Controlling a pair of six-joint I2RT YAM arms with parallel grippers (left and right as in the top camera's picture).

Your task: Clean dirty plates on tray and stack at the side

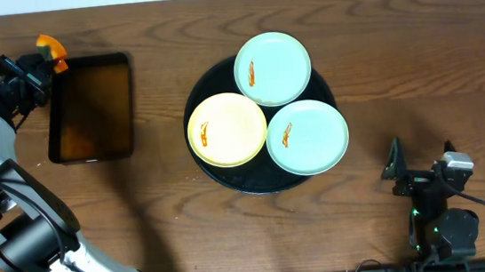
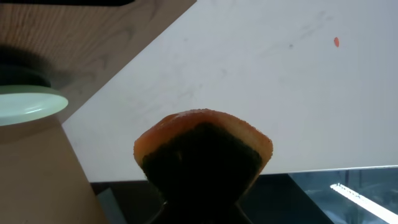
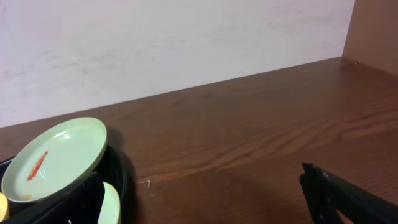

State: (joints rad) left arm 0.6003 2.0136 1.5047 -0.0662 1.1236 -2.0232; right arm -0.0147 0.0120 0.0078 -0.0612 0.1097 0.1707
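Dirty plates (image 1: 272, 68), three, each smeared orange-red: yellow one at left, mint ones at far side and right, all on round black tray (image 1: 247, 182) at middle of desk (image 1: 395, 50). Toward left edge, empty brownish rectangular tray (image 1: 90, 110). At its far left corner, left fingers (image 1: 38, 68) clamped on orange sponge (image 1: 51, 49). Near front right corner, right fingers (image 1: 395, 161) spread wide, gripping nothing.

The wooden table (image 1: 397, 67) bears a round black tray (image 1: 247, 179); left of it, a rectangular tray (image 1: 129, 102).
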